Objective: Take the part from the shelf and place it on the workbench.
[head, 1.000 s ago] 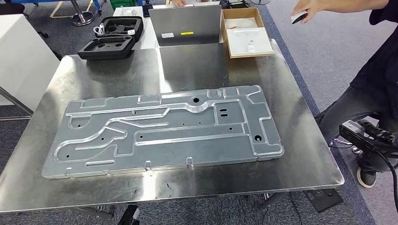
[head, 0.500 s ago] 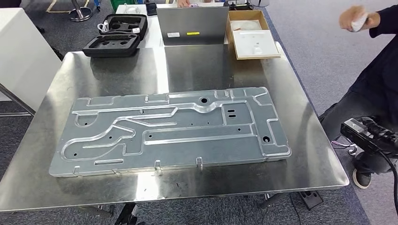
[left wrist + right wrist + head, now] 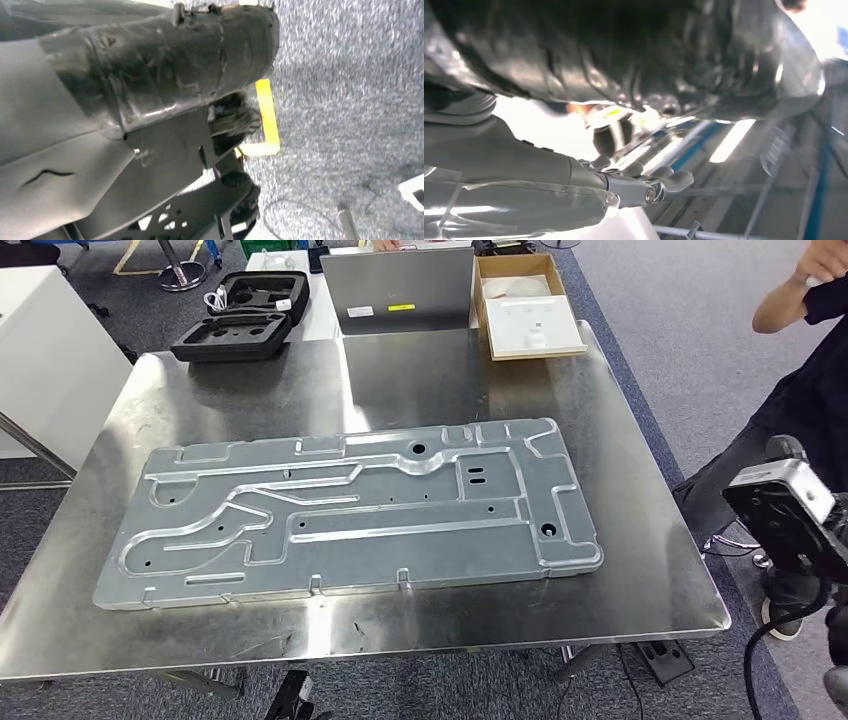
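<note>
head view: the part lies flat on the workbench; either robot hand's state cannot be told.

The labels on the upright metal sheet are too small to read.
</note>
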`<state>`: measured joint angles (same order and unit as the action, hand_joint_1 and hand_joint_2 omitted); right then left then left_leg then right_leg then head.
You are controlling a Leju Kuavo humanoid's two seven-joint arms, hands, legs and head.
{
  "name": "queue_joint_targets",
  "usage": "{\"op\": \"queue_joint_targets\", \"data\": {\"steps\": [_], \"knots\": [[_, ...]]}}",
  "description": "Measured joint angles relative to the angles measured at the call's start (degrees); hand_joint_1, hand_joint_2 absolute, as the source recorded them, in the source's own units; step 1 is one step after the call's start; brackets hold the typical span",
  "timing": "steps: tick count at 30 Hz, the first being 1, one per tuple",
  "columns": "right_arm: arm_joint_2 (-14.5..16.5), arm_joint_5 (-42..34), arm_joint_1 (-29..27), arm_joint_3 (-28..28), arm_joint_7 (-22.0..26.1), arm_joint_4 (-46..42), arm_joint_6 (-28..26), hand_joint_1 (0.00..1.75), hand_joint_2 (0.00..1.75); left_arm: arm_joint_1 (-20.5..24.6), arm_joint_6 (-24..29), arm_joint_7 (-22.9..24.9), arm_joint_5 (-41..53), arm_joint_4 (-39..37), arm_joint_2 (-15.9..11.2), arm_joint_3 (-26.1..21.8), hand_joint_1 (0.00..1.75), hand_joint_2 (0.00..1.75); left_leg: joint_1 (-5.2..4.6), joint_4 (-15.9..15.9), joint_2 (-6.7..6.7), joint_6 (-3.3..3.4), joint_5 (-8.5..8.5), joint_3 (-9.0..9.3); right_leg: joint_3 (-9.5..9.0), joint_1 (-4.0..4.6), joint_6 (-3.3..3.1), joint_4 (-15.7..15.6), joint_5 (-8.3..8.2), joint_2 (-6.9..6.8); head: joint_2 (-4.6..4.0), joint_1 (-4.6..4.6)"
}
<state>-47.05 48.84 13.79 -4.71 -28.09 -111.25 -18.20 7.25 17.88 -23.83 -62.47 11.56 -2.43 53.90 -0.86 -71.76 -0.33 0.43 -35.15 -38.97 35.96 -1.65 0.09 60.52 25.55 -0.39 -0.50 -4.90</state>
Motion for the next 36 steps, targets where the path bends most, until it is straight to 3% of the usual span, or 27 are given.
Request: {"op": "queue_joint_targets", "data": {"steps": [2, 3, 6, 8, 10, 11, 12, 13, 15, 16, 17, 18, 20, 22, 23, 25, 26, 27, 30, 31, 32, 33, 34, 35, 36], "knots": [[1.9, -0.3, 0.5, -1.3, 0.0, -2.3, -1.8, 0.0, 0.0, -0.2, -0.1, -0.2, -0.2, 0.0, 0.3, 0.0, 0.0, 0.0, 0.16, -2.9, 0.0, 0.06, -0.86, -0.61, 0.55, 0.29, -0.27, 0.1, -0.39, -0.17, 0.0, 0.0], [2.8, -0.3, 0.7, -1.9, 0.0, -3.4, -2.3, 0.0, 0.0, -0.3, -0.1, -0.3, -0.3, 0.0, 0.4, 0.0, 0.0, 0.0, 0.15, -1.2, 0.0, 0.25, 0.16, 0.72, 0.83, 0.41, -0.32, 0.1, -0.64, -0.21, 0.0, 0.01], [4.9, -1.3, 1.3, -3.2, 0.8, -6.4, -4.5, 0.0, 0.0, -0.3, -0.2, -0.5, -0.6, 0.0, 0.5, -0.2, 0.0, 0.0, -0.15, 10.5, -0.03, 1.01, 4.13, 7.61, 1.36, 0.51, -0.1, -0.1, -1.52, -0.18, 0.0, 0.04], [6.5, -3.0, 1.4, -4.2, 2.4, -8.3, -7.5, 0.0, 0.0, -0.3, -0.5, -0.7, -1.0, 0.0, 0.5, -0.4, 0.0, 0.0, -0.6, 13.7, -0.05, 1.39, 5.05, 9.13, 1.37, 0.36, 0.5, -0.4, -2.15, -0.2, 0.0, 0.05], [8.5, -4.6, 1.4, -5.7, 4.1, -10.0, -10.4, 0.0, 0.0, -0.4, -0.8, -0.9, -1.3, 0.0, 0.5, -0.7, 0.0, 0.0, -0.78, 14.3, 0.01, 1.98, 6.29, 8.98, 1.41, 0.15, 1.21, -0.8, -2.78, -0.23, 0.0, 0.03], [9.2, -5.3, 1.4, -6.4, 5.0, -10.7, -11.6, 0.0, 0.0, -0.5, -0.9, -0.9, -1.5, 0.0, 0.5, -0.8, 0.0, 0.0, -0.72, 14.9, 0.11, 2.34, 7.07, 8.9, 1.6, 0.09, 1.39, -0.6, -2.34, -0.17, 0.0, 0.07], [10.0, -6.1, 1.3, -7.2, 5.9, -11.3, -12.8, 0.0, 0.0, -0.5, -0.9, -0.9, -1.6, 0.0, 0.5, -0.8, 0.0, 0.0, -0.63, 15.4, 0.23, 2.74, 7.94, 8.67, 2.01, 0.11, 1.5, 0.3, -0.93, -0.08, 0.0, 0.11], [10.9, -7.3, 1.2, -7.9, 7.2, -11.8, -14.1, 0.0, 0.0, -0.5, -1.0, -0.9, -1.8, 0.0, 0.5, -0.9, 0.0, 0.0, -0.51, 15.8, 0.34, 3.05, 8.71, 8.3, 2.66, 0.15, 1.53, 2.4, 1.48, 0.02, 0.0, 0.21], [13.0, -10.1, 0.4, -9.6, 10.5, -12.6, -17.0, 0.0, 0.0, -0.5, -1.0, -0.7, -2.0, 0.0, 0.6, -1.2, 0.0, 0.0, -0.56, 15.8, 0.43, 3.4, 9.85, 6.97, 4.09, 0.23, 1.6, 8.8, 6.84, 0.17, 0.0, 0.33], [14.2, -11.6, -0.3, -10.5, 12.5, -12.8, -18.4, 0.0, 0.0, -0.5, -1.0, -0.5, -2.0, 0.0, 0.7, -1.3, 0.0, 0.0, -0.58, 15.7, 0.43, 3.4, 10.34, 6.17, 4.4, 0.22, 1.71, 11.8, 8.23, 0.19, 0.0, 0.37], [15.3, -12.9, -1.1, -11.4, 14.5, -12.9, -19.5, 0.0, 0.0, -0.5, -0.9, -0.4, -2.1, 0.0, 0.7, -1.4, 0.0, 0.0, -0.57, 15.4, 0.42, 3.34, 10.81, 5.31, 4.04, 0.19, 1.8, 13.4, 8.3, 0.19, 0.0, 0.39], [16.5, -14.2, -2.0, -12.1, 16.6, -13.0, -20.3, 0.0, 0.0, -0.6, -0.9, -0.3, -2.1, 0.0, 0.8, -1.4, 0.0, 0.0, -0.53, 15.1, 0.42, 3.23, 11.24, 4.39, 2.81, 0.15, 1.89, 13.0, 7.33, 0.18, 0.0, 0.43], [18.7, -16.2, -3.6, -13.3, 20.3, -13.0, -21.1, 0.0, 0.0, -0.6, -0.7, -0.1, -2.1, 0.0, 0.9, -1.4, 0.0, 0.0, -0.4, 14.1, 0.4, 2.85, 11.9, 2.57, -1.97, -0.01, 2.0, 7.1, 5.05, 0.14, 0.0, 0.43], [20.6, -17.2, -4.8, -14.2, 22.2, -13.2, -21.2, 0.0, 0.0, -0.7, -0.6, 0.0, -2.1, 0.0, 0.9, -1.4, 0.0, 0.0, -0.44, 12.9, 0.37, 2.3, 12.35, 1.26, -5.98, 0.25, 1.75, 0.9, 4.97, 0.2, 0.0, 0.39], [21.4, -17.5, -5.2, -14.6, 22.5, -13.3, -21.3, 0.0, 0.0, -0.7, -0.6, 0.0, -2.1, 0.0, 0.9, -1.5, 0.0, 0.0, -0.48, 12.6, 0.35, 1.99, 12.6, 0.97, -6.66, 0.42, 1.44, -0.6, 5.41, 0.27, 0.0, 0.43], [22.8, -18.1, -5.9, -15.4, 22.8, -13.4, -21.5, 0.0, 0.0, -0.9, -0.4, 0.0, -2.1, 0.0, 0.9, -1.5, 0.0, 0.0, -0.47, 12.4, 0.28, 1.34, 13.21, 0.81, -6.21, 0.59, 0.6, -0.8, 4.95, 0.35, 0.0, 0.55], [23.5, -18.7, -6.1, -15.8, 23.1, -13.5, -21.5, 0.0, 0.0, -0.9, -0.4, 0.0, -2.1, 0.0, 0.9, -1.5, 0.0, 0.0, -0.34, 12.2, 0.22, 0.98, 12.93, 0.57, -5.8, 0.56, 0.16, -0.8, 4.51, 0.31, 0.0, 0.6], [24.1, -19.5, -6.4, -16.2, 23.6, -13.5, -21.5, 0.0, 0.0, -1.0, -0.3, -0.1, -2.1, 0.0, 0.8, -1.5, 0.0, 0.0, -0.21, 11.3, 0.18, 0.58, 11.6, 0.1, -5.28, 0.51, -0.26, -0.9, 3.92, 0.23, 0.0, 0.5], [26.0, -22.2, -8.1, -17.5, 26.6, -13.6, -21.5, 0.0, 0.0, -1.0, -0.1, -0.3, -2.0, 0.0, 0.9, -1.6, 0.0, 0.0, 0.31, 3.1, 0.17, -0.47, 3.04, -2.11, -3.06, 0.5, -0.99, -1.0, 1.92, 0.08, 0.0, 0.15], [26.6, -22.9, -8.8, -17.9, 27.6, -13.5, -21.5, 0.0, 0.0, -1.0, -0.1, -0.3, -1.9, 0.0, 0.9, -1.6, 0.0, 0.0, 0.46, -0.3, 0.18, -0.66, 1.21, -2.51, -2.22, 0.56, -1.04, -1.0, 1.22, 0.04, 0.0, 0.13], [27.1, -23.7, -9.6, -18.2, 28.4, -13.5, -21.5, 0.0, 0.0, -1.0, 0.0, -0.3, -1.9, 0.0, 0.9, -1.6, 0.0, 0.0, 0.55, -2.6, 0.18, -0.76, 0.9, -2.34, -1.34, 0.6, -1.03, -1.0, 0.52, 0.01, 0.0, 0.15], [27.6, -24.6, -10.3, -18.4, 29.1, -13.3, -21.5, 0.0, 0.0, -1.0, 0.0, -0.2, -1.9, 0.0, 0.9, -1.6, 0.0, 0.0, 0.61, -3.4, 0.18, -0.77, 1.85, -1.43, -0.37, 0.63, -1.0, -0.9, -0.2, -0.01, 0.0, 0.14], [28.0, -25.5, -10.9, -18.5, 29.7, -13.2, -21.5, 0.0, 0.0, -1.0, 0.1, -0.2, -1.9, 0.0, 0.9, -1.6, 0.0, 0.0, 0.63, -2.2, 0.17, -0.67, 3.46, 0.45, 0.61, 0.65, -0.94, -0.9, -0.93, 0.02, 0.0, 0.14], [28.4, -26.4, -11.6, -18.6, 30.2, -13.0, -21.5, 0.0, 0.0, -1.0, 0.2, 0.0, -1.9, 0.0, 0.9, -1.6, 0.0, 0.0, 0.63, 0.8, 0.14, -0.48, 4.8, 3.3, 1.47, 0.66, -0.84, -0.9, -1.64, 0.06, 0.0, 0.13], [28.8, -27.3, -12.2, -18.6, 30.7, -12.7, -21.5, 0.0, 0.0, -0.9, 0.3, 0.1, -1.9, 0.0, 0.8, -1.6, 0.0, 0.0, 0.56, 5.3, 0.08, -0.22, 4.95, 6.89, 2.14, 0.7, -0.67, -0.9, -2.27, 0.13, 0.0, 0.13]]}}
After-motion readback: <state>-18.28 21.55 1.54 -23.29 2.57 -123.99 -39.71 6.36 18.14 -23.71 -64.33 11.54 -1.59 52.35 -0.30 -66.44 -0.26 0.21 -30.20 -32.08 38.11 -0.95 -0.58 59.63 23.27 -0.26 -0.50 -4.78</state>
